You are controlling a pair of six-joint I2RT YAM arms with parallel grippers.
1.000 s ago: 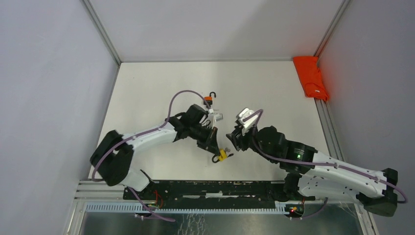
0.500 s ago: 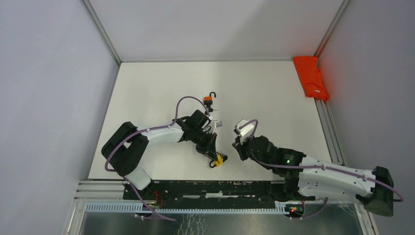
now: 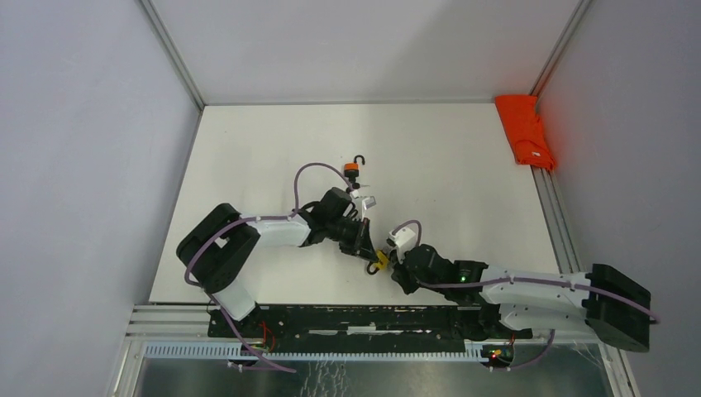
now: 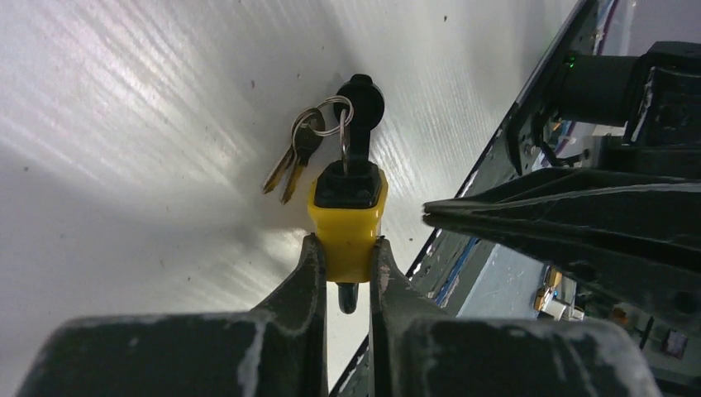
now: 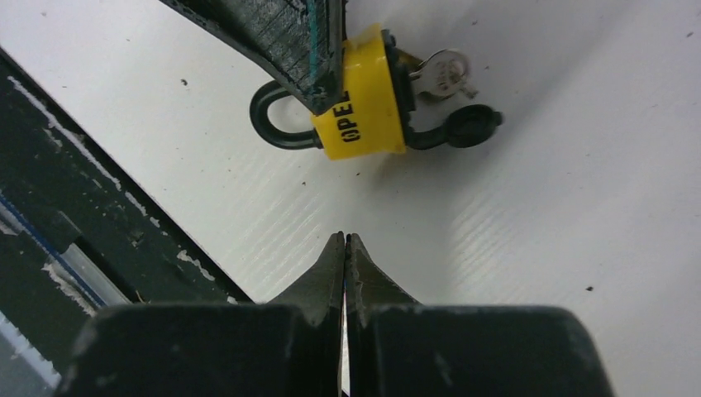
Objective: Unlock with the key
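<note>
Left gripper [image 4: 345, 248] clamps the yellow metal padlock [image 4: 347, 219], black-headed key [image 4: 360, 103] seated in its keyway; right gripper [image 5: 345, 240] is pinched shut, empty, just short, so key turn and black shackle [image 5: 258, 114] release likely remain.

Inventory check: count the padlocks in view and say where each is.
2. The yellow padlock with a key in it is clamped in the left gripper; the orange padlock with a black shackle lies free farther back. None seems hidden.

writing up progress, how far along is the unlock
Done: left gripper clamps the padlock, with the key already in it. In hand: right gripper, shut and empty, sits just short of the padlock. To do: grip the key, turn it, free the shackle.
</note>
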